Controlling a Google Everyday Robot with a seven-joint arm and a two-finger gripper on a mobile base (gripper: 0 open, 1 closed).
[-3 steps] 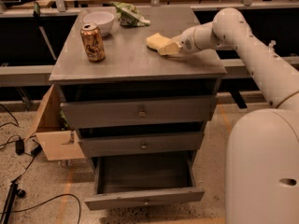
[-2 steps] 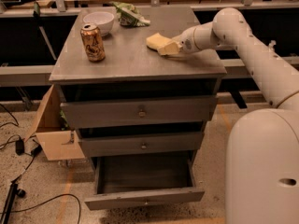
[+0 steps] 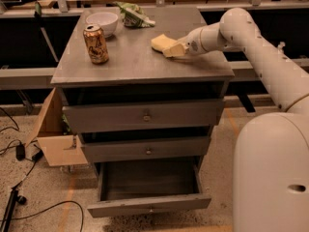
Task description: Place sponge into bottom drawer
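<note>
The sponge (image 3: 161, 41), a pale yellow foam block, lies on the grey cabinet top (image 3: 130, 62), right of centre. My gripper (image 3: 172, 50) reaches in from the right and sits against the sponge's right front side, low on the cabinet top. The bottom drawer (image 3: 149, 209) is pulled out; its inside is bare. The two drawers above it are pushed in.
A patterned drink can (image 3: 95, 43) stands at the left of the cabinet top. A white bowl (image 3: 102, 21) and a green bag (image 3: 134, 14) are at the back. A cardboard box (image 3: 55, 134) and cables (image 3: 19, 153) lie on the floor to the left.
</note>
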